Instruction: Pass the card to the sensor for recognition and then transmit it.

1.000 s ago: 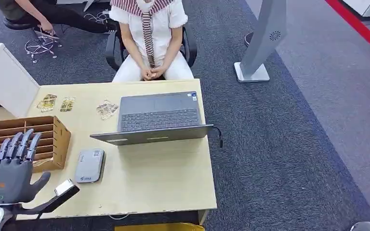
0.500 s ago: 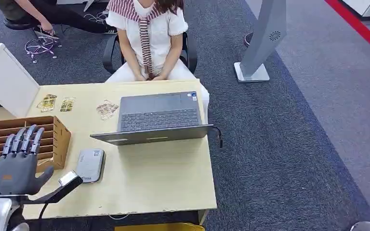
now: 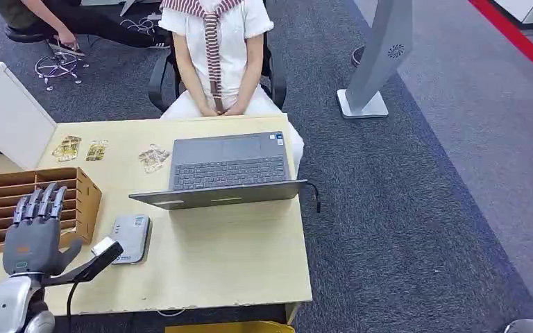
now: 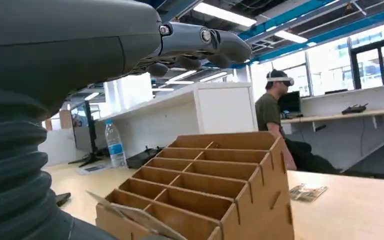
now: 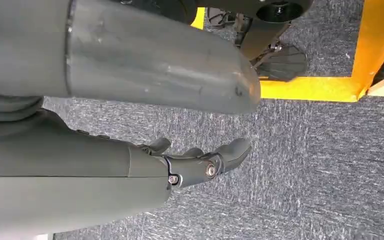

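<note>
On the pale wooden desk, the left hand hovers flat with its fingers straight and spread, holding nothing, over the near edge of the wooden rack of slots that stands at about nine o'clock on the desk. In the left wrist view the fingers reach out above the rack's open compartments, clear of them, and a thin card-like flap leans at the rack's nearest corner; whether that is the card I cannot tell. The small grey card reader lies flat just at three o'clock from the hand, beside the rack. An open laptop sits at the desk's middle, its keyboard turned to the seated person at twelve o'clock. Three small packets lie in a row at about eleven o'clock, beyond the rack. The right hand hangs over grey carpet near a strip of yellow tape, its fingers loosely extended and slightly bent, with nothing in them.
</note>
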